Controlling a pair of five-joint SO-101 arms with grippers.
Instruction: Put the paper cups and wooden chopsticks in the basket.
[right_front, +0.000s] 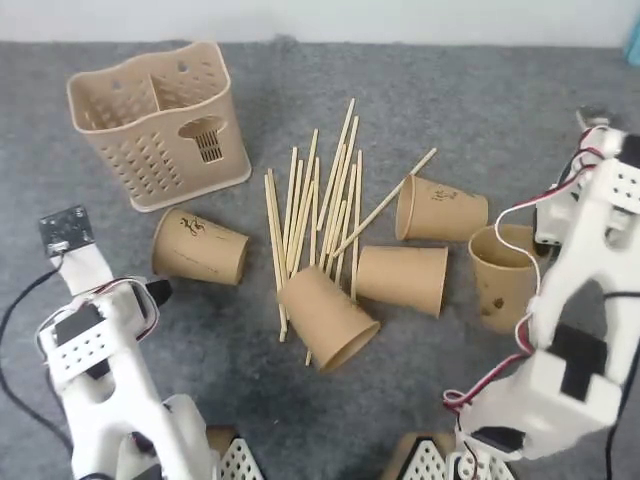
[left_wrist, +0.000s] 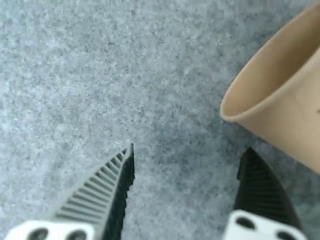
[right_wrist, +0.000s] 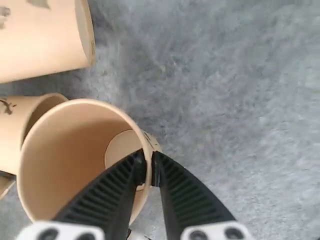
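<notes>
A beige perforated basket (right_front: 160, 120) stands at the back left. A pile of wooden chopsticks (right_front: 315, 215) lies mid-table among several paper cups lying on their sides (right_front: 198, 245) (right_front: 328, 318) (right_front: 403, 280) (right_front: 440, 210). My right gripper (right_wrist: 147, 162) is shut on the rim of a paper cup (right_wrist: 70, 160), one finger inside and one outside; this cup (right_front: 503, 275) sits at the right with its mouth up. My left gripper (left_wrist: 187, 160) hangs open over bare carpet, just short of the mouth of the leftmost cup (left_wrist: 280, 110), touching nothing.
Grey carpet (right_front: 480, 110) covers the table. Two more lying cups (right_wrist: 40, 35) (right_wrist: 20, 125) sit close beside the held one. One chopstick (right_front: 385, 203) leans across the cups. The left arm's body (right_front: 110, 380) fills the front left corner.
</notes>
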